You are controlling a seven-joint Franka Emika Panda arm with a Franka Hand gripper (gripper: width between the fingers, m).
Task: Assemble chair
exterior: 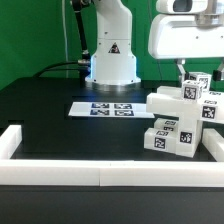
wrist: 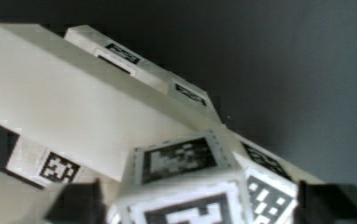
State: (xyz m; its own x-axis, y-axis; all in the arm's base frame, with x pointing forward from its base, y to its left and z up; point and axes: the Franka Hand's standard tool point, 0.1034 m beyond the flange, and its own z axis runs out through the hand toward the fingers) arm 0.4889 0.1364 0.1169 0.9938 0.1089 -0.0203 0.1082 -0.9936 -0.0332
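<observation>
The chair parts (exterior: 178, 122) stand as a cluster of chunky white tagged blocks at the exterior view's right. My gripper (exterior: 187, 78) hangs right over the cluster's top, with its fingers down at a small tagged white block (exterior: 194, 89). In the wrist view my gripper (wrist: 196, 203) is closing on that tagged block (wrist: 193, 170), which fills the gap between the dark fingers (wrist: 72, 196). Behind it lies a large flat white chair panel (wrist: 86, 90) with small tags along its edge. The lower blocks (exterior: 166, 138) rest on the black table.
The marker board (exterior: 103, 108) lies flat on the table in front of the robot base (exterior: 112, 60). Long white border rails run along the table's front (exterior: 100, 172) and the exterior view's left (exterior: 12, 140) and right (exterior: 214, 150).
</observation>
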